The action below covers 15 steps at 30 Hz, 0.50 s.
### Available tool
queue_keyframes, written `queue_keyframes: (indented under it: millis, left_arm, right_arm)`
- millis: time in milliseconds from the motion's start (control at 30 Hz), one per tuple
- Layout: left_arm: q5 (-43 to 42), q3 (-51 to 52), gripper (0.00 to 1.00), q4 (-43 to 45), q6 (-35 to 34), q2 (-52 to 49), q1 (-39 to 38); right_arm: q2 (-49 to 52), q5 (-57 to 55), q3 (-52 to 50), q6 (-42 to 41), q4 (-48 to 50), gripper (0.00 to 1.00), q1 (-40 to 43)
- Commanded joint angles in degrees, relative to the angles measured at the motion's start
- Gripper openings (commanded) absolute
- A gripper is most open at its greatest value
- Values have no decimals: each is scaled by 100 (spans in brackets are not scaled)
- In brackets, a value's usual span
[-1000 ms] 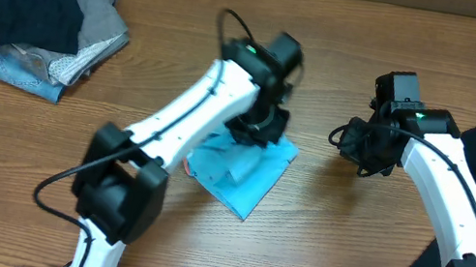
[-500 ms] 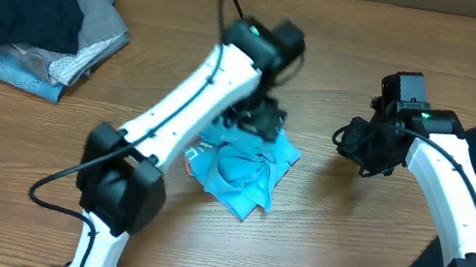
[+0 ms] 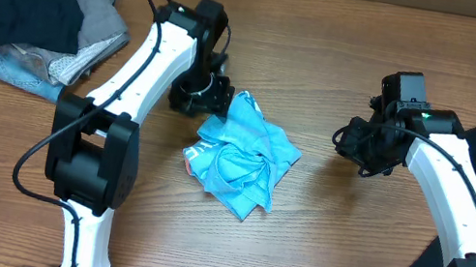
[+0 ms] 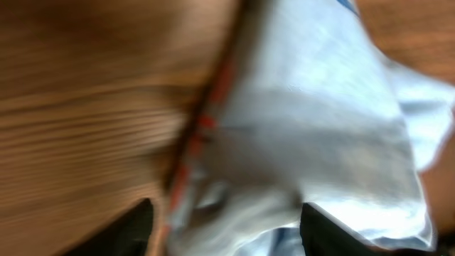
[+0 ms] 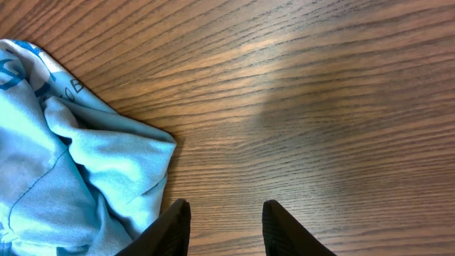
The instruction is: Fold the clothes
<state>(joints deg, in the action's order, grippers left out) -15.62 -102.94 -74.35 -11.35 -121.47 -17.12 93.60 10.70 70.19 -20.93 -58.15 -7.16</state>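
Overhead: left hand point(image 3: 207, 99) wide at crumpled blue shirt point(image 3: 243, 159) edge; right hand point(image 3: 349, 143) narrowly parted, empty.

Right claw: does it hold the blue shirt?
No, the right claw stands open over bare table, and the blue shirt lies to its side.

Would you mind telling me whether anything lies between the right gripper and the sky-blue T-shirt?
Nothing visible does. Only bare wooden table separates the right gripper from the sky-blue T-shirt. The right wrist view shows the same thing: plain wood between its fingers and the shirt's nearest edge.
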Motion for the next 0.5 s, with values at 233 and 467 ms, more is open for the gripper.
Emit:
queue_keyframes:
  millis: [233, 467]
  left_arm:
    - [-2402, 442, 4, 527, 538, -35, -267]
    - [-3692, 332, 4, 1388, 225, -33, -581]
  right_arm:
    - [7, 52, 76, 37, 35, 37, 11]
    - [7, -13, 76, 31, 50, 37, 13]
